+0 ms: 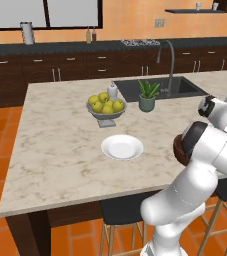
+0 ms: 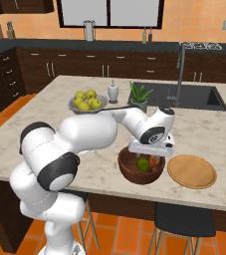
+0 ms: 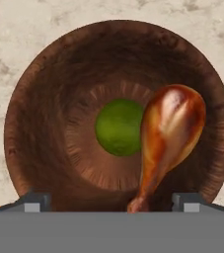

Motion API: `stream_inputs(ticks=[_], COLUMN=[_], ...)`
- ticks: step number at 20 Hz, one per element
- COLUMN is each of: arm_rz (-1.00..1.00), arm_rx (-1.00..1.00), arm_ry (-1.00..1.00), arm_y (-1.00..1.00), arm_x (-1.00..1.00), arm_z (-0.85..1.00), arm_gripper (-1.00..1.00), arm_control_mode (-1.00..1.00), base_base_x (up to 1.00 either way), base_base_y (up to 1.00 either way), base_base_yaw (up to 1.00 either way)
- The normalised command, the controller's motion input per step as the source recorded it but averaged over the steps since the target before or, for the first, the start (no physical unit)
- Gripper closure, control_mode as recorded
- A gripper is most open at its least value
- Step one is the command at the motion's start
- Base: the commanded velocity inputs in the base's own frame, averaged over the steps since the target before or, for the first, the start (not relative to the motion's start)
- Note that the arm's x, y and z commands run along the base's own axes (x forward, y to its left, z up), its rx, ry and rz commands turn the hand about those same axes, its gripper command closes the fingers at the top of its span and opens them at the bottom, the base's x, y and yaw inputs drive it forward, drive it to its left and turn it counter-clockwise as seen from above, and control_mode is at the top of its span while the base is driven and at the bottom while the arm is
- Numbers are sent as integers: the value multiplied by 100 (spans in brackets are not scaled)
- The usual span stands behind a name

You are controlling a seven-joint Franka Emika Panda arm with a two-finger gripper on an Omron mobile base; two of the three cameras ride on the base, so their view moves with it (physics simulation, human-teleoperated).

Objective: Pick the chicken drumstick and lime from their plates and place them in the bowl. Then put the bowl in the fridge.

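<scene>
Now hovering over the island counter (image 2: 45,144): sitting empty toward the left, near the front edge, a glossy white plate (image 1: 122,147); standing behind it, a grey pedestal dish of yellow-green fruit (image 1: 105,105). Resting further right, close to the front edge, the deep dark-brown wooden bowl (image 2: 141,169), holding the green lime (image 3: 119,127) at its centre and the glossy reddish-brown chicken drumstick (image 3: 168,134) leaning against its right wall, pale bone end pointing down toward the fingertips. Hanging directly above the bowl, the gripper (image 3: 111,201), fingers spread wide apart and clamping nothing. Lying bare just beside the bowl on the right, the flat tan wooden plate (image 2: 191,171).

Judging both items delivered, with the carry to the fridge remaining. Advising, for a clean lift: rising clear of the drumstick, shifting over one side of the rim, straddling the wall with one finger inside and one outside, closing firmly, keeping the bowl level.
</scene>
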Motion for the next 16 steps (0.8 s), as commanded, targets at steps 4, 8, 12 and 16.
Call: stream_inputs(ticks=[4, 8, 12, 16], arm_rz=[0, 0, 1, 0], arm_rx=[-25, -17, -12, -7], arm_ry=[-7, 0, 5, 2], arm_y=[79, 86, 44, 52], arm_x=[-12, 0, 1, 22], arm_z=[23, 0, -11, -7], arm_gripper=[-100, -100, -100, -100], arm_control_mode=[-100, -100, -100, -100], base_base_x=[0, 0, 0, 0], base_base_y=[0, 0, 0, 0], base_base_yaw=[0, 0, 0, 0])
